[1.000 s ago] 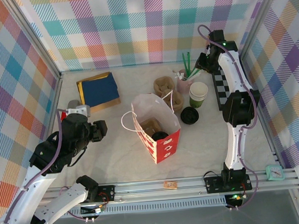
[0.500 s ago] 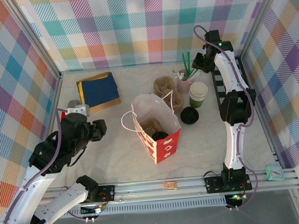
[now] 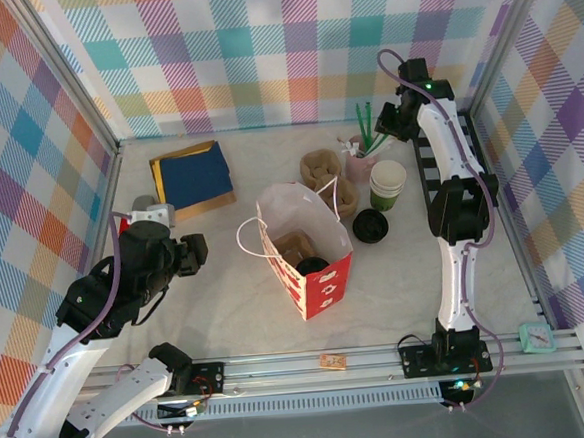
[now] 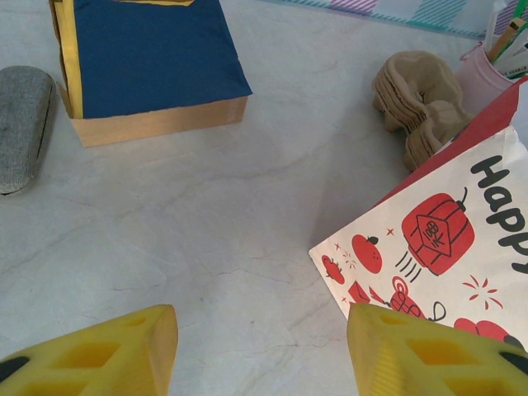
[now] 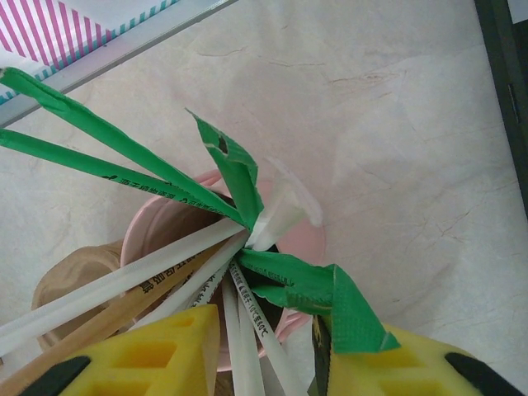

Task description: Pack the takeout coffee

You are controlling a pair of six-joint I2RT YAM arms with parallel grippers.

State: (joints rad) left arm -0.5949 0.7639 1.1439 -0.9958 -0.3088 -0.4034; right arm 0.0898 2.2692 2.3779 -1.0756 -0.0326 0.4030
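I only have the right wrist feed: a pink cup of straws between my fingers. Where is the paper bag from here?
Observer: The red-and-white paper bag stands open mid-table. It is nearer the arm bases than the pink cup and to its left.
Operator: Is the lidded coffee out on the table?
Observer: No. What looks like the takeout coffee sits inside the bag beside a brown carrier, with only its black lid showing.
Operator: And the left arm?
Observer: The left gripper hangs open over bare table left of the bag, holding nothing.
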